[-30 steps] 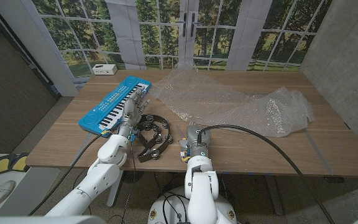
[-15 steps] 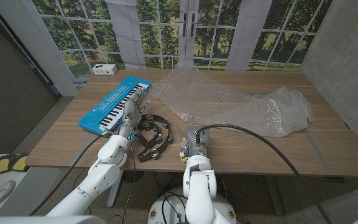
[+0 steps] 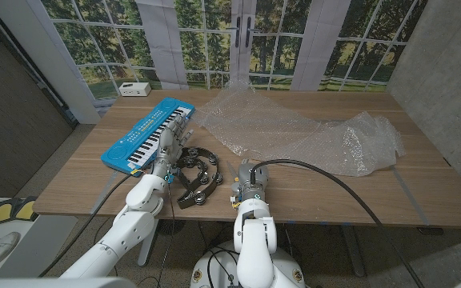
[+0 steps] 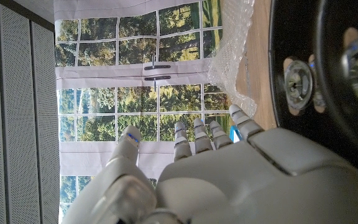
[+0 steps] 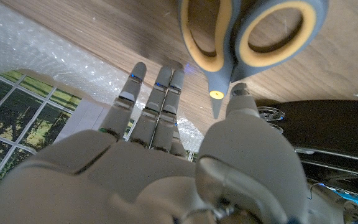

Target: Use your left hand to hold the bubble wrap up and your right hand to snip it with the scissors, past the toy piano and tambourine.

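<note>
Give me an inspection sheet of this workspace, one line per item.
Surface: wooden table, bare along its right side.
Job's things: clear crumpled bubble wrap lying across the far half; blue-and-yellow-handled scissors on the wood just left of the right hand.
Clutter: blue toy piano far left; black tambourine near the front edge.
Hands: left hand over the piano, fingers extended, holding nothing; right hand fingers spread, not yet on the scissors.
Cables: black cable arcing from the right wrist over the table.
Surroundings: forest-window backdrop; small white box on the table's far left corner.
</note>
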You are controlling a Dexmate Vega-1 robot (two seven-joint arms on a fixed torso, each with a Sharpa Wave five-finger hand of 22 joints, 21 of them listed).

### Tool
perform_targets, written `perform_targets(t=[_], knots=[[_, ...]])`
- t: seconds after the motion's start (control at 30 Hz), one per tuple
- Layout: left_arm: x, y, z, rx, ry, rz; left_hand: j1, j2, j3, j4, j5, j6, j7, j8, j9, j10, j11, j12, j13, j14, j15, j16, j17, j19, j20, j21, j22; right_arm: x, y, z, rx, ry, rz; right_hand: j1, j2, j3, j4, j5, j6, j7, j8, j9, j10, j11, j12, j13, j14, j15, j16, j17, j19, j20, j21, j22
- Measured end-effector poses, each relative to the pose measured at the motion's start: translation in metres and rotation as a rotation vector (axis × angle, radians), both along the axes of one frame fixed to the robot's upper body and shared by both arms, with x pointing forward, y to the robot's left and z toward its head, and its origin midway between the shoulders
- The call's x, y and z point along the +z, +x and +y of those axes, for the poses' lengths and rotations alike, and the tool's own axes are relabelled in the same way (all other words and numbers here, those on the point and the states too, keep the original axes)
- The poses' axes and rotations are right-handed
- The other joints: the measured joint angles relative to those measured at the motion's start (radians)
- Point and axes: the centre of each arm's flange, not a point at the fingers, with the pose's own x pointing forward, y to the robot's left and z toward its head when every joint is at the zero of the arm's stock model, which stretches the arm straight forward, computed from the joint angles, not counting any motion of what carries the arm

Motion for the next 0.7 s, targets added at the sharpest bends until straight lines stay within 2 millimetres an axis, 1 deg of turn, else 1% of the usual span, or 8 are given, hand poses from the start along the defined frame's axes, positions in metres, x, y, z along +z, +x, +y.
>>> perform_targets(t=[0.13, 0.27, 0.33, 0.4, 0.5, 0.67, 0.7], knots=[[-0.0001, 0.0, 0.0002, 0.0, 0.0, 0.0, 0.0, 0.0, 0.0, 0.0, 0.0, 0.0, 0.0, 0.0, 0.0, 0.0, 0.0, 0.0, 0.0, 0.0, 0.0, 0.0, 0.0, 0.0, 0.0, 0.0, 0.0, -0.0002, 0.0007, -0.0001, -0.001, -0.001, 0.003, 0.004, -0.004, 0.0, 0.0, 0.0, -0.005, -0.005, 0.0, 0.0, -0.007, -0.005, 0.008, 0.01, -0.011, 0.0, 0.0, 0.007, 0.0, 0.0, 0.0, 0.0], [0.0004, -0.0004, 0.0003, 0.0, 0.0, -0.001, 0.0, 0.0, 0.0, 0.0, 0.0, 0.0, 0.0, 0.0, 0.0, 0.0, 0.0, 0.0, 0.0, 0.0, 0.0, 0.0, 0.0, 0.0, 0.0, 0.0, 0.0, -0.0008, 0.0013, 0.0002, 0.002, 0.0, 0.007, 0.004, -0.004, 0.0, 0.0, 0.0, -0.005, -0.006, 0.0, 0.0, -0.011, -0.004, 0.008, 0.016, -0.011, -0.001, 0.008, 0.012, -0.004, 0.004, 0.0, 0.0], [0.0006, -0.0006, 0.0002, -0.001, 0.0, -0.002, 0.0, 0.0, 0.0, 0.0, 0.0, 0.0, 0.0, 0.0, 0.0, 0.0, 0.0, 0.0, 0.0, 0.0, 0.0, 0.0, 0.0, 0.0, 0.0, 0.0, 0.0, -0.0008, 0.0018, 0.0002, 0.003, 0.001, 0.008, 0.004, -0.004, 0.005, 0.002, 0.0, -0.005, -0.005, 0.0, 0.0, -0.011, -0.004, 0.012, 0.02, -0.011, -0.001, 0.008, 0.014, -0.008, 0.003, 0.0, 0.0], [0.0007, -0.0011, 0.0001, -0.001, 0.0, -0.002, 0.0, 0.0, 0.0, 0.0, 0.0, 0.0, 0.0, 0.0, 0.0, 0.0, 0.0, 0.0, 0.0, 0.0, 0.0, 0.0, 0.0, 0.0, 0.0, 0.0, 0.0, -0.001, 0.0022, 0.0001, 0.004, 0.002, 0.007, 0.016, 0.008, 0.01, -0.003, 0.0, -0.005, -0.005, 0.0, 0.0, -0.011, -0.004, 0.016, 0.025, -0.011, -0.001, 0.008, 0.017, -0.011, 0.0, 0.0, 0.0], [0.0007, -0.0011, 0.0001, -0.002, 0.0, -0.002, 0.0, 0.0, 0.0, 0.0, 0.0, 0.0, 0.0, 0.0, 0.0, 0.0, 0.0, 0.0, 0.0, 0.0, 0.0, 0.0, 0.0, 0.0, 0.0, 0.0, 0.0, -0.0011, 0.0025, 0.0, 0.004, -0.001, 0.006, 0.026, 0.011, 0.015, -0.004, 0.007, -0.005, -0.005, 0.0, 0.0, -0.011, -0.004, 0.021, 0.033, -0.011, 0.0, 0.008, 0.021, -0.011, 0.0, 0.0, 0.0], [0.0002, -0.002, 0.0002, -0.002, -0.002, -0.002, 0.0, 0.0, 0.0, 0.0, 0.0, 0.0, 0.0, 0.0, 0.0, 0.0, 0.0, 0.0, 0.0, 0.0, 0.0, 0.0, 0.0, 0.0, 0.0, 0.0, 0.0, -0.0016, 0.0033, -0.0002, 0.008, 0.003, 0.001, 0.026, 0.011, 0.017, -0.002, 0.01, -0.005, -0.005, 0.0, 0.0, -0.011, -0.004, 0.023, 0.04, -0.011, 0.0, 0.008, 0.022, -0.011, 0.0, 0.0, 0.0], [0.0002, -0.002, 0.0003, -0.002, -0.002, -0.002, 0.0, 0.0, 0.0, 0.0, 0.0, 0.0, 0.0, 0.0, 0.0, 0.0, 0.0, 0.0, 0.0, 0.0, 0.0, 0.0, 0.0, 0.0, 0.0, 0.0, 0.0, -0.0017, 0.0034, -0.0002, 0.008, 0.001, 0.0, 0.026, 0.011, 0.019, -0.004, 0.011, -0.005, -0.005, 0.0, 0.0, -0.011, -0.004, 0.023, 0.041, -0.011, 0.0, 0.008, 0.022, -0.011, 0.0, 0.0, 0.0]])
